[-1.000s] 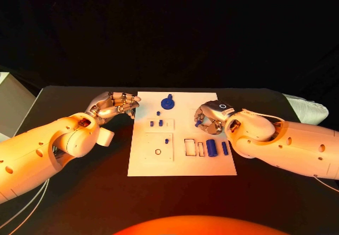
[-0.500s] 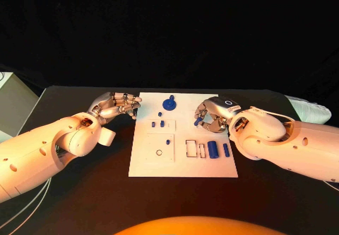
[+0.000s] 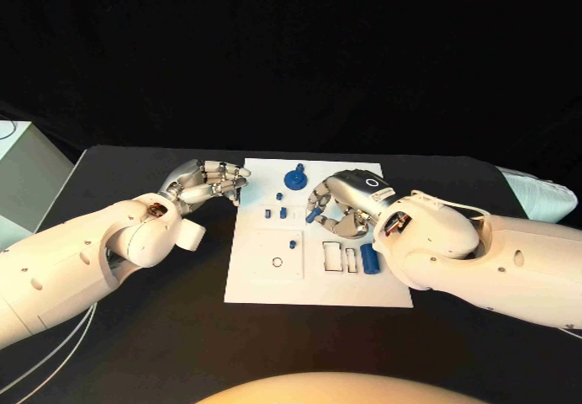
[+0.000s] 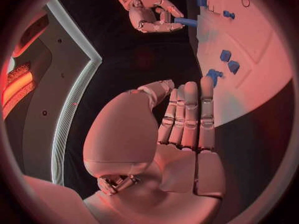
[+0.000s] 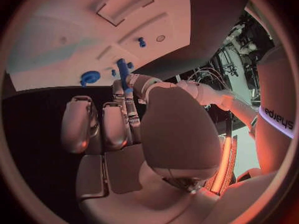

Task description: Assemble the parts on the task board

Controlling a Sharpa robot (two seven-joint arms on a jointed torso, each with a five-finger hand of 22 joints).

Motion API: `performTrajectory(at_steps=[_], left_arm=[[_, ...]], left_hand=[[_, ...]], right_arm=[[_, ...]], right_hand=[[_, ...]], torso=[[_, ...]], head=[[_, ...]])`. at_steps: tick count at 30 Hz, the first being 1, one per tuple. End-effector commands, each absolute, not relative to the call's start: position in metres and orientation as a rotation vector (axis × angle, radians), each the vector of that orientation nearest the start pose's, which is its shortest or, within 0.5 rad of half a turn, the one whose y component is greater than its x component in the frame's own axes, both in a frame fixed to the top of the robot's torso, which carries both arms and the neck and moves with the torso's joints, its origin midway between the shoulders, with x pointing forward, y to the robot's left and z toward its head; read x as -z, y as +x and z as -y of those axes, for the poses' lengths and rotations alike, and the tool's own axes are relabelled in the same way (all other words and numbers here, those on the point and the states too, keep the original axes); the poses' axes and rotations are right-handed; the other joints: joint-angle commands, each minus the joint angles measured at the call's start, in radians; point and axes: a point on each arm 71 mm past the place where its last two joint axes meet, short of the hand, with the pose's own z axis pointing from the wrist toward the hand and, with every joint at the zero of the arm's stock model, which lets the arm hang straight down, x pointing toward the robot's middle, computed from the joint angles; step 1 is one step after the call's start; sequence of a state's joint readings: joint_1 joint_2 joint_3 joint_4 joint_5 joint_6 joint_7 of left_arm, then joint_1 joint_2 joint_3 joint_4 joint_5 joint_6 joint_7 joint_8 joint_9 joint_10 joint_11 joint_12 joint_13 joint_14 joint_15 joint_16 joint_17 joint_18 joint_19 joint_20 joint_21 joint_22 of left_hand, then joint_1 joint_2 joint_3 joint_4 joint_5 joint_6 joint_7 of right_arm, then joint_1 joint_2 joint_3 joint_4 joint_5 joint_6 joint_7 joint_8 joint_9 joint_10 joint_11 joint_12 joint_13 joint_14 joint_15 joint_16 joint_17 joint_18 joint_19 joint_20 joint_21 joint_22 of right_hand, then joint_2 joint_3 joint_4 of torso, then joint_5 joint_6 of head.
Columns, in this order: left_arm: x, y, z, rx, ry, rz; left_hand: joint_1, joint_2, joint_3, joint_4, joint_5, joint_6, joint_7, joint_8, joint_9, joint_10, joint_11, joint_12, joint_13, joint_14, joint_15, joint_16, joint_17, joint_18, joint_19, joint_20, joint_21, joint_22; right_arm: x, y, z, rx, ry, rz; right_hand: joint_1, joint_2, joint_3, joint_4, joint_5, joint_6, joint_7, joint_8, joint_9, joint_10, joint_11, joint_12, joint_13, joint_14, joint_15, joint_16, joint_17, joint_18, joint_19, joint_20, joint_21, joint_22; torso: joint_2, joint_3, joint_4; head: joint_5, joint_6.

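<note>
Black worktop (image 3: 145, 337) carries the white task board (image 3: 309, 286), over whose middle the right hand (image 3: 342, 204) pinches a blue peg (image 5: 123, 70). Left hand (image 3: 208, 182), fingers together and holding nothing, waits at the board's far-left edge; seating the peg in its socket likely comes next, calling for upright alignment

Right hand (image 3: 346, 204) covers part of task board (image 3: 318, 290) in head view | gripped part of blue peg (image 5: 123, 69) hidden behind its fingers (image 5: 127, 102) | board recess shapes too small to tell | left wrist view cuts board at circle rim
</note>
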State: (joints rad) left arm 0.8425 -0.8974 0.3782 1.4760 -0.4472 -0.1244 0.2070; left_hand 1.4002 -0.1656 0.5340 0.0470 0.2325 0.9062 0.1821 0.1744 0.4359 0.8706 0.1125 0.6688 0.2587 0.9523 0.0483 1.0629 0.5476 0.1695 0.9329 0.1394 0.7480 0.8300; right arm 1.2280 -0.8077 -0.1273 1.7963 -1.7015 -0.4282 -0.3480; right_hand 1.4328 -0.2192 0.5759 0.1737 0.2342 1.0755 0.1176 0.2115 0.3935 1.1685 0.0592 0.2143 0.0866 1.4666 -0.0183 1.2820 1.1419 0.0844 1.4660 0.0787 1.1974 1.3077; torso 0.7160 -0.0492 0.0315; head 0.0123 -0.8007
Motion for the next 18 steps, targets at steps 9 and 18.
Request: performTrajectory(at_steps=[9, 18], left_arm=[[0.210, 0.479, -0.251, 1.485, -0.938, -1.575], [0.210, 0.478, -0.250, 1.488, -0.937, -1.576]], left_hand=[[-0.001, 0.008, -0.001, 0.000, 0.006, 0.000, 0.001, -0.005, -0.001, -0.002, 0.004, -0.004, -0.001, 0.003, 0.002, -0.006, -0.001, 0.014, 0.007, 0.003, -0.004, -0.001], [-0.001, 0.008, -0.001, 0.000, 0.006, 0.000, 0.001, -0.005, -0.001, -0.002, 0.004, -0.004, -0.001, 0.003, 0.002, -0.006, -0.001, 0.014, 0.007, 0.003, -0.004, -0.001]], right_arm=[[0.193, 0.399, 0.080, -0.764, -0.412, -1.533], [0.212, 0.393, 0.064, -0.774, -0.444, -1.595]], right_hand=[[-0.008, 0.000, 0.008, -0.003, -0.004, 0.000, 0.004, 0.005, 0.016, 0.007, 0.002, -0.008, 0.001, 0.019, -0.004, 0.004, -0.002, -0.019, 0.030, -0.005, -0.002, 0.100], [-0.010, -0.002, 0.009, -0.005, -0.006, -0.003, 0.006, 0.004, 0.017, 0.005, 0.003, -0.012, 0.001, 0.018, -0.003, 0.003, -0.002, -0.019, 0.029, -0.005, -0.005, 0.099]], torso=[[0.001, -0.0014, 0.0021], [0.001, -0.0006, 0.0017]], head=[[0.016, -0.007], [0.023, -0.016]])
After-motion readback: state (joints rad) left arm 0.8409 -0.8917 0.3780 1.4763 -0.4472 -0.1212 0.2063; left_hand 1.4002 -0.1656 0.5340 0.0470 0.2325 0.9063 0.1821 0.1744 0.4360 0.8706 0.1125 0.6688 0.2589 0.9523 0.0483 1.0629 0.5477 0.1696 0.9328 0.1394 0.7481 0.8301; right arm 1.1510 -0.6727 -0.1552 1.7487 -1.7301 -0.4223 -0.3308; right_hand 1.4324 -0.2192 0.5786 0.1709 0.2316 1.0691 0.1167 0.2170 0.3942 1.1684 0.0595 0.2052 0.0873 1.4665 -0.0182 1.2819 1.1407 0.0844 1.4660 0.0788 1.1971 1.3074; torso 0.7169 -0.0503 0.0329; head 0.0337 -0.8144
